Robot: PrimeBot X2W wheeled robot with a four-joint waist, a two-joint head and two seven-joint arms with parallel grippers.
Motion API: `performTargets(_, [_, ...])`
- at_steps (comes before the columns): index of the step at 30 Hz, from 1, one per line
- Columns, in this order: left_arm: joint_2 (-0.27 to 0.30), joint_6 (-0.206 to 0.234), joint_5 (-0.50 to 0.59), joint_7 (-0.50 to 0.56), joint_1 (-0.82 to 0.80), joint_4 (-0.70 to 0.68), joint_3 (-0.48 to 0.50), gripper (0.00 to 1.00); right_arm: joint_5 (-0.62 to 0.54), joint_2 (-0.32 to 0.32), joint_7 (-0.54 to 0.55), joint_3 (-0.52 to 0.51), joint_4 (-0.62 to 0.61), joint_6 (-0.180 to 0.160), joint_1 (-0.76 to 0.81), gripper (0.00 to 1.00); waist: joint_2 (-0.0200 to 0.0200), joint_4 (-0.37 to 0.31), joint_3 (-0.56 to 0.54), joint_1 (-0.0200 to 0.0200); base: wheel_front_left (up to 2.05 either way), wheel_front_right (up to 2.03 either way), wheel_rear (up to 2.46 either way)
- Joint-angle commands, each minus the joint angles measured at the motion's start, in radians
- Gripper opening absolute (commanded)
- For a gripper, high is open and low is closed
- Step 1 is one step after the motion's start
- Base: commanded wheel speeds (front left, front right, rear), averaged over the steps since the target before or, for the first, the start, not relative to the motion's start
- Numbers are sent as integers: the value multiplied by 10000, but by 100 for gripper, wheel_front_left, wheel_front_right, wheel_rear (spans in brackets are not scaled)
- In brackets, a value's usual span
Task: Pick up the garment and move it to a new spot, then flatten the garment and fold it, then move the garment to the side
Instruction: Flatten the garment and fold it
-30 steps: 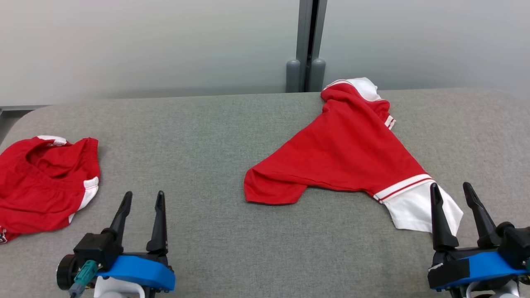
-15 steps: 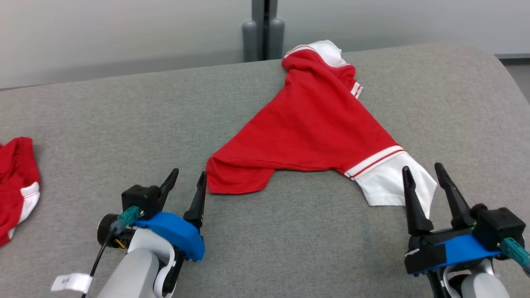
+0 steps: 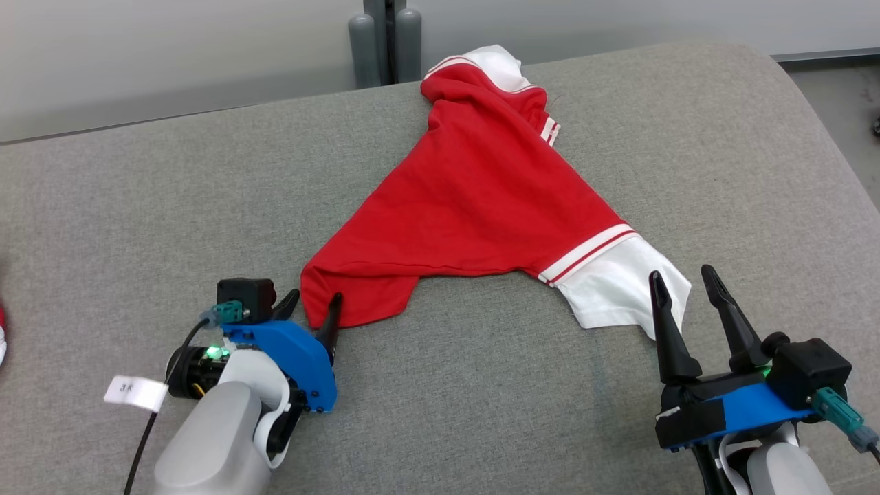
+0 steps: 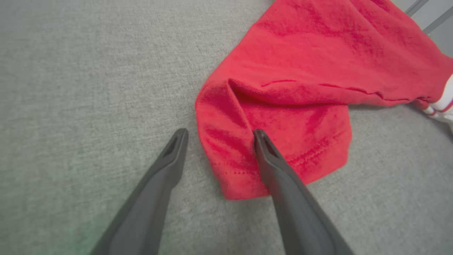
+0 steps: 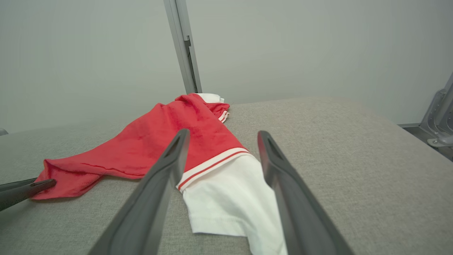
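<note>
The garment (image 3: 481, 206), red with white sleeves edged in red and white stripes, lies loosely spread on the bench (image 3: 137, 206), a rough triangle with some folds. In the head view, its bunched top, with a white sleeve, reaches the far edge at 12 o'clock. One red corner runs out toward 7 o'clock and the other white sleeve toward 4 o'clock.

The left pincer (image 3: 313, 299) is at the red corner, fully open and gripping nothing. In the left wrist view the left pincer (image 4: 220, 131) straddles the hem of the garment (image 4: 290, 71): one finger is over the cloth, the other over bare bench (image 4: 70, 71). Whether the tips touch, I cannot tell.

The right pincer (image 3: 680, 273) is at the white sleeve's end, open and empty. In the right wrist view the sleeve of the garment (image 5: 152, 148) runs between the right pincer's (image 5: 223, 131) fingers, and a left pincer finger (image 5: 28, 189) shows at 8 o'clock.

The bench (image 5: 336, 141) is covered in grey woven fabric, padded, with a rounded corner at 2 o'clock. Behind it stands a plain pale wall (image 3: 172, 55) split by a grey post (image 3: 385, 34) at 12 o'clock. Beyond the corner is grey floor (image 3: 839, 103), and a metal bracket (image 5: 440, 120) sits at 3 o'clock in the right wrist view. A white tag (image 3: 135, 393) hangs on the left arm's cable.
</note>
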Motion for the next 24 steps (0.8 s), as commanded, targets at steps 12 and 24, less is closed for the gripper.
performTargets(12, [185,700,311,-551,-1141,645,-45,0,134,-4,-262,-75,224,1,-196,100,-1,-46,68,0,0,0,0])
performTargets(24, [1508,1823,3526,-2822,-745,-1808,-1500,0,187,-9,-345,-158,385,1,-97,100,-1,435,-186,0,0,0,0])
